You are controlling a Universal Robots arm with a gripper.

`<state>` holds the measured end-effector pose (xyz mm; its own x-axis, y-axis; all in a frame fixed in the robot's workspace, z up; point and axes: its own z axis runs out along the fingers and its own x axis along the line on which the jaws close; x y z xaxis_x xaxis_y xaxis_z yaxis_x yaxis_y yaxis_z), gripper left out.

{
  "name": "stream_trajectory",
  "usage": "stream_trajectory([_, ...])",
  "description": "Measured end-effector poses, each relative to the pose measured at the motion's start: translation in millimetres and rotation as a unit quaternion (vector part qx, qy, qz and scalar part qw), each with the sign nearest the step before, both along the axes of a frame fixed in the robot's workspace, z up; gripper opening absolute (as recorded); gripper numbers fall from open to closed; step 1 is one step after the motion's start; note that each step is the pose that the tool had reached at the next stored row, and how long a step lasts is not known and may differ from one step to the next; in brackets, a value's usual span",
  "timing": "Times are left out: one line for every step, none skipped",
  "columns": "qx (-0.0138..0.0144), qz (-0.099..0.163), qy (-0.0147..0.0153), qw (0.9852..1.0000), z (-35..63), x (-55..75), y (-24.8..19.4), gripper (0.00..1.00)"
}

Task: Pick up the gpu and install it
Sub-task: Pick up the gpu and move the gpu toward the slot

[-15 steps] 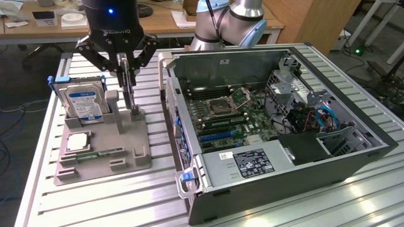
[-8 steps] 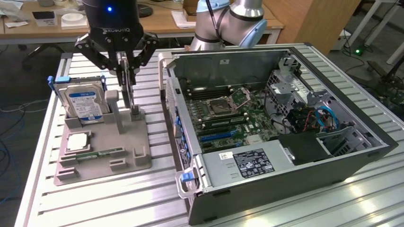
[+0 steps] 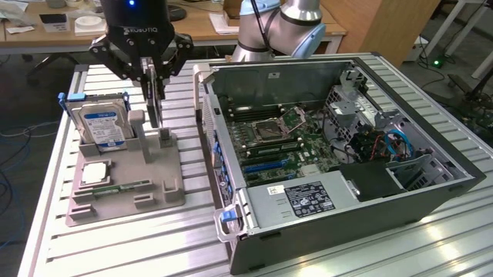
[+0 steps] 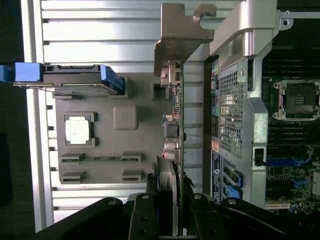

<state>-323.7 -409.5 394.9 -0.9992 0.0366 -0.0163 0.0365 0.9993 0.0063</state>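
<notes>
The gpu (image 3: 156,109) is a thin dark card standing upright on edge, with my gripper (image 3: 154,81) shut on its top edge. It hangs over the slot posts on the side of the grey holder (image 3: 158,173) that faces the computer; I cannot tell whether its lower edge is clear of the slot. In the wrist view the gpu (image 4: 179,115) runs edge-on away from my gripper (image 4: 169,200), with its pale metal bracket (image 4: 182,35) at the far end.
The open computer case (image 3: 431,190) lies close on the exterior view's right, motherboard (image 3: 277,144) exposed. The holder also carries a blue-labelled hard drive (image 3: 103,124), a processor chip (image 3: 94,172) and a green memory stick (image 3: 115,188). A desk stands behind.
</notes>
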Motion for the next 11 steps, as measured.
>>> stream_trajectory([0.0, 0.0, 0.0, 1.0, 1.5, 0.0, 0.0, 0.28])
stream_trajectory([0.0, 0.0, 0.0, 1.0, 3.2, 0.0, 0.0, 0.28])
stream_trajectory([0.0, 0.0, 0.0, 1.0, 5.1, 0.0, 0.0, 0.28])
stream_trajectory([0.0, 0.0, 0.0, 1.0, 6.8, 0.0, 0.0, 0.28])
stream_trajectory([0.0, 0.0, 0.0, 1.0, 8.8, 0.0, 0.0, 0.28])
stream_trajectory([0.0, 0.001, 0.0, 1.0, 10.5, 0.0, 0.0, 0.28])
stream_trajectory([0.0, 0.001, 0.0, 1.0, 12.0, 0.0, 0.0, 0.28])
stream_trajectory([0.0, 0.001, 0.0, 1.0, 13.0, 0.0, 0.0, 0.28])
stream_trajectory([0.0002, 0.001, -0.0001, 1.0, 13.0, 0.0, 0.0, 0.28])
stream_trajectory([0.0002, 0.001, -0.0001, 1.0, 13.0, 0.0, 0.0, 0.28])
stream_trajectory([0.0002, 0.001, -0.0001, 1.0, 13.0, 0.0, 0.0, 0.28])
